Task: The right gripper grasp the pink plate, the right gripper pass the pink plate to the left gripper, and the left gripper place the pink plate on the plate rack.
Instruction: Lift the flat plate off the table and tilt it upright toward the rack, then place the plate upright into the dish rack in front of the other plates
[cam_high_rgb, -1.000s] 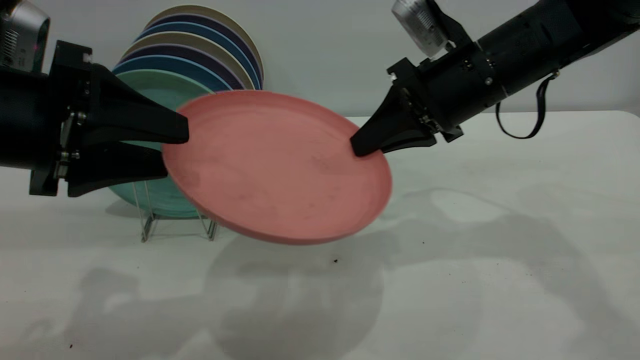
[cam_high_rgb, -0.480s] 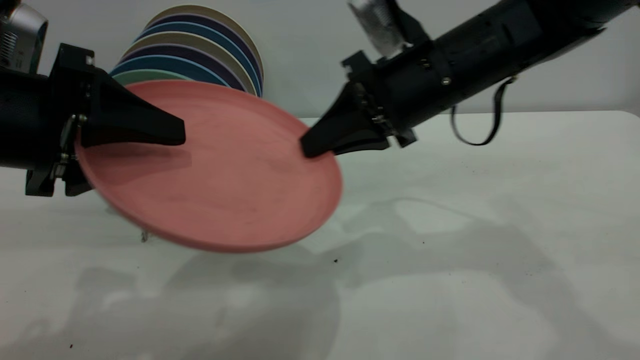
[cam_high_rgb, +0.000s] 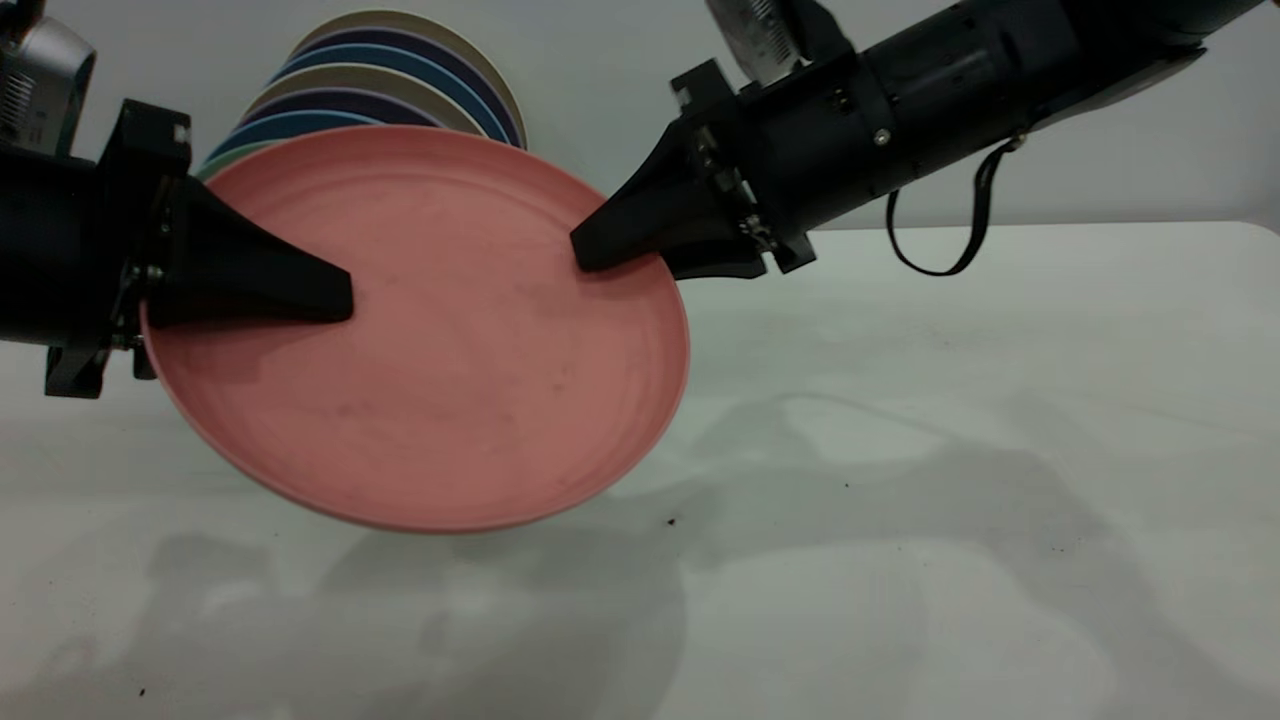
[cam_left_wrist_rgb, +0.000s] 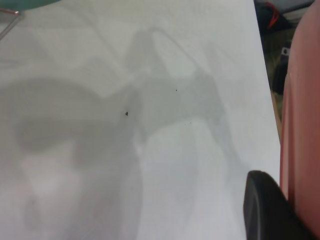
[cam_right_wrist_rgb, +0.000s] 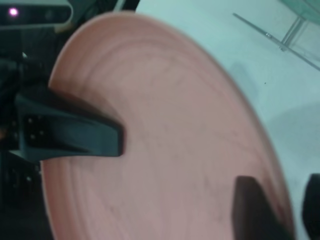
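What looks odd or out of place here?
Nothing is damaged or spilled. The pink plate hangs tilted above the table, with the left gripper and the right gripper on opposite rims.

The pink plate (cam_high_rgb: 430, 350) looks like matt plastic, smooth with faint scuffs. The left gripper (cam_high_rgb: 300, 300) and right gripper (cam_high_rgb: 610, 250) are matt black plastic. The counter (cam_high_rgb: 950, 500) is smooth, pale, slightly glossy.

Salmon-pink plate (cam_high_rgb: 440, 380); behind it blue, cream, perhaps purple plates (cam_high_rgb: 400, 75).
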